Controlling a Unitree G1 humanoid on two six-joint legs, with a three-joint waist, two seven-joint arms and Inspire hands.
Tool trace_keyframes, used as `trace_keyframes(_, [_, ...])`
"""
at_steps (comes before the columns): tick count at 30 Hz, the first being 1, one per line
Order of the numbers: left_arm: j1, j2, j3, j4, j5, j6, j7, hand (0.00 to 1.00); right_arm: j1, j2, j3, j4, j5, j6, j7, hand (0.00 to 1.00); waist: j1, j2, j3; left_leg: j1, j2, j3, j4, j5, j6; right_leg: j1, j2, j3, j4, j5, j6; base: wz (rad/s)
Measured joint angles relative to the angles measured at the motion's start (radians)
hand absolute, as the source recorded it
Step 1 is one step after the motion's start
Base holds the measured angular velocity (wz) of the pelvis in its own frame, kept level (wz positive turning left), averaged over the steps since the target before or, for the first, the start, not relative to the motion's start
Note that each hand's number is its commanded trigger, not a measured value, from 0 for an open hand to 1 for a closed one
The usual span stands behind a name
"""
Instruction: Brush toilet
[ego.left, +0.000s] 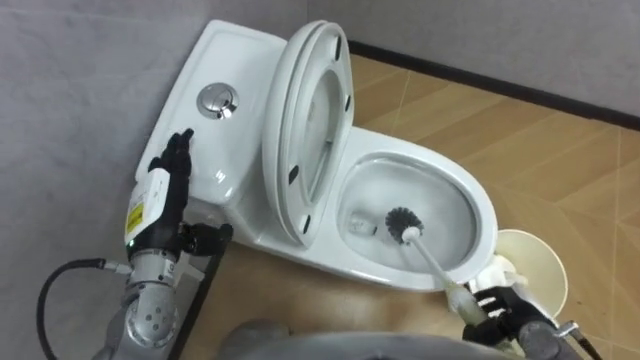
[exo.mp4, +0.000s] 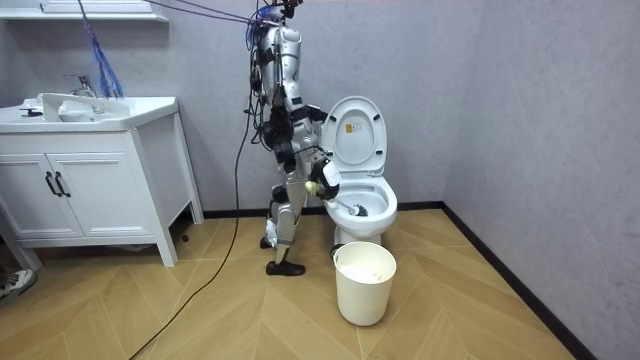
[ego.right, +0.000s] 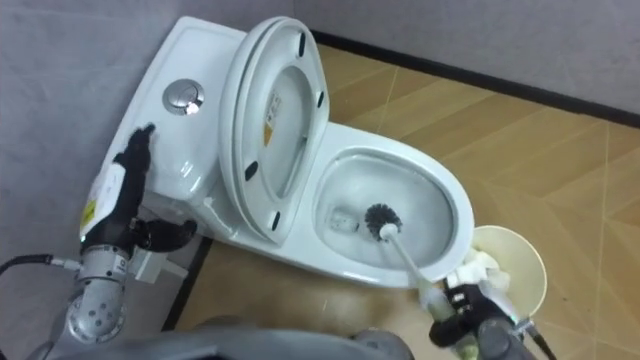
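The toilet (ego.left: 480, 205) stands with its cistern (ego.left: 240, 60) against the grey wall (ego.left: 60, 80) and its seat and lid (ego.left: 310, 110) raised together, leaning back toward the cistern. In the open bowl lies the bristle head (ego.left: 402, 222) of the brush (ego.left: 430, 258), low down near the drain opening, and the white handle slants up over the bowl's front rim. The right hand (ego.left: 505, 312), just off that front rim, has its fingers curled round the handle's end. The left hand (ego.left: 160, 195) is at the side of the cistern with its fingers stretched straight, holding nothing.

A pale round bin (ego.left: 540, 270) stands on the floor just in front of the bowl, close beside the right hand; what it holds I cannot tell.

The robot stands close against the toilet's side. On the toilet's other side the wooden floor (ego.left: 560, 160) lies bare up to the dark skirting (ego.left: 480, 80). In the room view a white vanity cabinet (exo.mp4: 90, 190) stands well apart from the toilet, with bare floor between them
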Motion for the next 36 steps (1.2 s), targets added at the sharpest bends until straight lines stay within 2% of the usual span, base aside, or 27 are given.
trace_keyframes(3, [-0.020, -0.001, -0.004, 0.025, 0.024, -0.001, -0.002, 0.00, -0.036, -0.011, 0.021, 0.000, -0.041, 0.009, -0.003, 1.00, 0.012, 0.008, 0.0000, -0.019, 0.001, -0.001, 0.000, 0.006, 0.002, -0.020, -0.006, -0.003, 0.010, 0.000, 0.000, 0.00])
trace_keyframes(4, [-0.029, -0.001, -0.005, 0.041, 0.032, -0.005, -0.004, 0.00, -0.054, -0.018, 0.024, 0.000, -0.062, 0.011, -0.003, 1.00, 0.021, 0.005, 0.0049, -0.029, -0.002, 0.001, 0.001, 0.010, 0.002, -0.037, -0.012, -0.005, 0.026, 0.000, 0.000, 0.00])
trace_keyframes(7, [-0.086, -0.002, -0.024, 0.084, 0.053, -0.019, -0.006, 0.00, -0.104, -0.050, 0.029, 0.001, -0.105, 0.010, -0.009, 1.00, 0.037, 0.016, 0.0034, -0.089, -0.013, 0.000, 0.032, 0.014, 0.007, -0.102, -0.025, -0.007, 0.064, -0.002, -0.001, 0.03])
trace_keyframes(10, [-0.131, 0.000, -0.034, 0.117, 0.100, -0.028, 0.003, 0.00, -0.175, -0.066, 0.049, 0.019, -0.146, 0.011, -0.022, 1.00, 0.042, 0.017, 0.0071, -0.143, -0.021, -0.007, 0.055, 0.024, 0.009, -0.163, -0.045, -0.012, 0.114, -0.009, -0.006, 0.09])
trace_keyframes(12, [-0.165, 0.000, -0.055, 0.131, 0.100, -0.027, 0.008, 0.00, -0.216, -0.078, 0.086, 0.043, -0.156, 0.015, -0.044, 1.00, 0.045, 0.024, 0.0146, -0.180, -0.031, -0.021, 0.085, 0.024, 0.009, -0.180, -0.053, -0.025, 0.131, -0.012, -0.007, 0.24])
trace_keyframes(14, [-0.217, 0.011, -0.081, 0.136, 0.116, -0.024, 0.022, 0.00, -0.267, -0.100, 0.133, 0.046, -0.174, 0.023, -0.059, 1.00, 0.056, 0.027, 0.0175, -0.248, -0.033, -0.031, 0.125, 0.024, 0.010, -0.247, -0.064, -0.034, 0.171, -0.017, -0.012, 0.20])
trace_keyframes(17, [-0.292, 0.019, -0.104, 0.157, 0.142, -0.027, 0.042, 0.00, -0.329, -0.118, 0.160, 0.055, -0.216, 0.023, -0.065, 1.00, 0.090, 0.020, 0.0261, -0.340, -0.046, -0.030, 0.184, 0.024, 0.011, -0.351, -0.090, -0.030, 0.258, -0.025, -0.021, 0.03])
trace_keyframes(19, [-0.322, 0.019, -0.114, 0.164, 0.147, -0.027, 0.055, 0.00, -0.370, -0.120, 0.184, 0.070, -0.251, 0.045, -0.078, 1.00, 0.101, 0.023, 0.0292, -0.387, -0.047, -0.030, 0.210, 0.024, 0.011, -0.390, -0.093, -0.032, 0.277, -0.025, -0.024, 0.02])
trace_keyframes(20, [-0.341, 0.020, -0.123, 0.171, 0.158, -0.026, 0.070, 0.00, -0.391, -0.125, 0.205, 0.071, -0.271, 0.064, -0.084, 1.00, 0.106, 0.021, 0.0345, -0.415, -0.049, -0.031, 0.225, 0.024, 0.012, -0.421, -0.102, -0.032, 0.300, -0.026, -0.027, 0.00])
trace_keyframes(21, [-0.351, 0.021, -0.129, 0.173, 0.159, -0.026, 0.081, 0.00, -0.401, -0.131, 0.219, 0.071, -0.272, 0.071, -0.086, 1.00, 0.109, 0.020, 0.0362, -0.433, -0.051, -0.032, 0.234, 0.025, 0.013, -0.438, -0.107, -0.033, 0.311, -0.028, -0.030, 0.06])
trace_keyframes(23, [-0.392, 0.024, -0.153, 0.178, 0.159, -0.024, 0.112, 0.00, -0.436, -0.157, 0.266, 0.071, -0.276, 0.091, -0.086, 1.00, 0.119, 0.025, 0.0424, -0.498, -0.054, -0.034, 0.269, 0.026, 0.015, -0.494, -0.116, -0.039, 0.338, -0.028, -0.035, 0.08])
trace_keyframes(25, [-0.414, 0.035, -0.172, 0.176, 0.159, -0.024, 0.134, 0.00, -0.455, -0.171, 0.304, 0.071, -0.280, 0.106, -0.088, 1.00, 0.123, 0.026, 0.0435, -0.541, -0.065, -0.033, 0.288, 0.030, 0.016, -0.537, -0.123, -0.036, 0.357, -0.029, -0.038, 0.07])
trace_keyframes(29, [-0.453, 0.071, -0.222, 0.156, 0.159, -0.021, 0.203, 0.00, -0.501, -0.209, 0.365, 0.070, -0.279, 0.135, -0.132, 1.00, 0.144, 0.030, 0.0446, -0.654, -0.066, -0.030, 0.349, 0.030, 0.016, -0.651, -0.138, -0.026, 0.422, -0.036, -0.046, 0.01])
trace_keyframes(36, [-0.486, 0.075, -0.259, 0.157, 0.160, -0.017, 0.277, 0.00, -0.525, -0.241, 0.417, 0.057, -0.294, 0.171, -0.166, 1.00, 0.158, 0.054, 0.0486, -0.723, -0.065, -0.043, 0.379, 0.031, 0.013, -0.704, -0.142, -0.047, 0.439, -0.043, -0.056, 0.06])
